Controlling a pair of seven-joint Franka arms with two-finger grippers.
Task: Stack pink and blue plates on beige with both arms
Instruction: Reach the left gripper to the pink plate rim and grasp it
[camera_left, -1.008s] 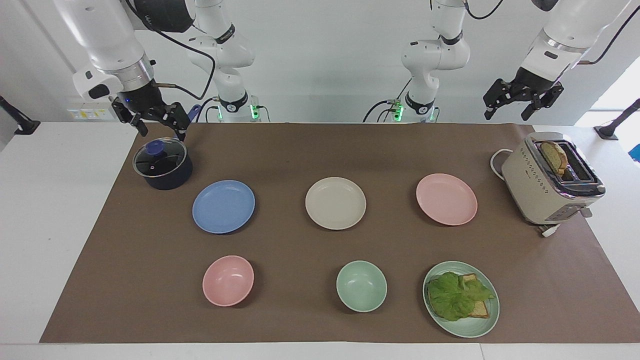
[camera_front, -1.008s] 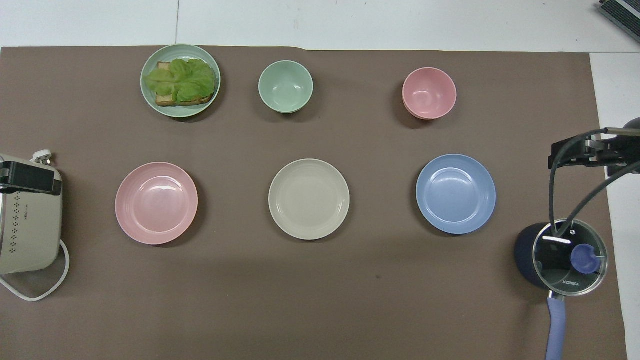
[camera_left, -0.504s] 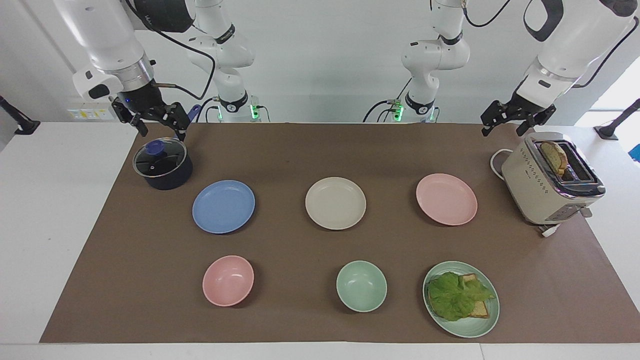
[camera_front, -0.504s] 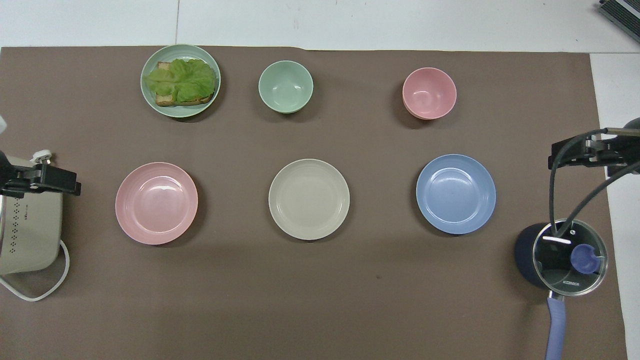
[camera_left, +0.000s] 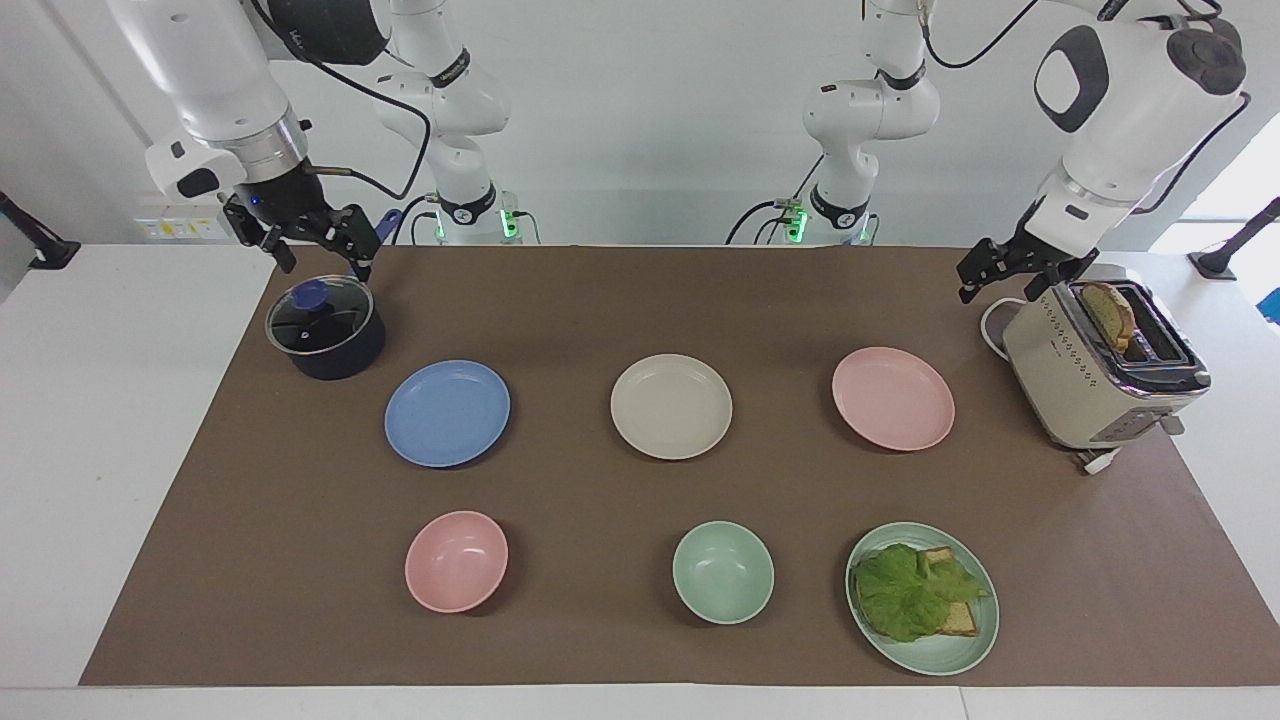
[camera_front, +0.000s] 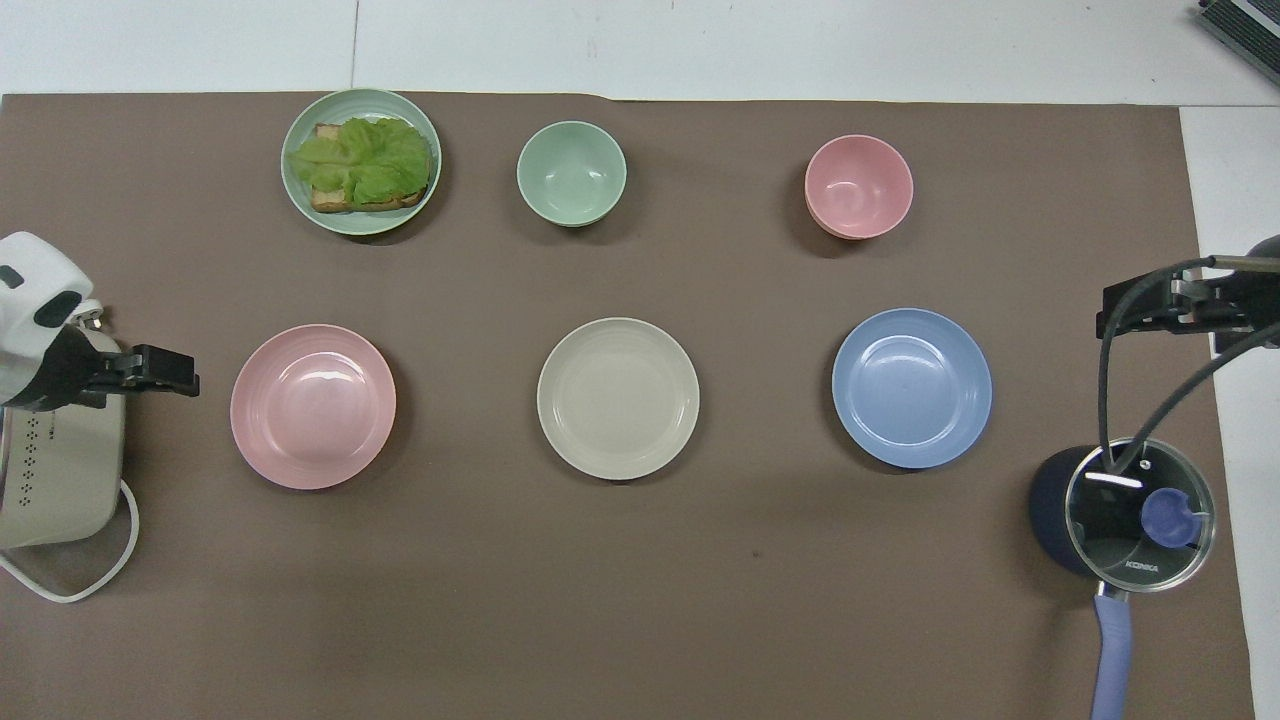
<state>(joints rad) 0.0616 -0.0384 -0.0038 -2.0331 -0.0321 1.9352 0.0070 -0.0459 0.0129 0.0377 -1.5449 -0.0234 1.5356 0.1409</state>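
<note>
Three equal plates lie in a row on the brown mat: the pink plate (camera_left: 893, 398) (camera_front: 313, 406) toward the left arm's end, the beige plate (camera_left: 671, 406) (camera_front: 618, 398) in the middle, and the blue plate (camera_left: 447, 413) (camera_front: 912, 387) toward the right arm's end. All three are bare. My left gripper (camera_left: 1003, 285) (camera_front: 178, 370) hangs open in the air by the toaster's edge, beside the pink plate and apart from it. My right gripper (camera_left: 322, 265) (camera_front: 1105, 322) is open over the pot and holds nothing.
A dark pot with a glass lid (camera_left: 325, 328) stands beside the blue plate. A beige toaster (camera_left: 1100, 365) with a bread slice stands beside the pink plate. Farther from the robots are a pink bowl (camera_left: 456, 561), a green bowl (camera_left: 723, 572) and a green plate (camera_left: 940, 655) with lettuce on bread.
My left arm has come down and swung in over the toaster's edge toward the pink plate. The right arm and all plates have stayed still.
</note>
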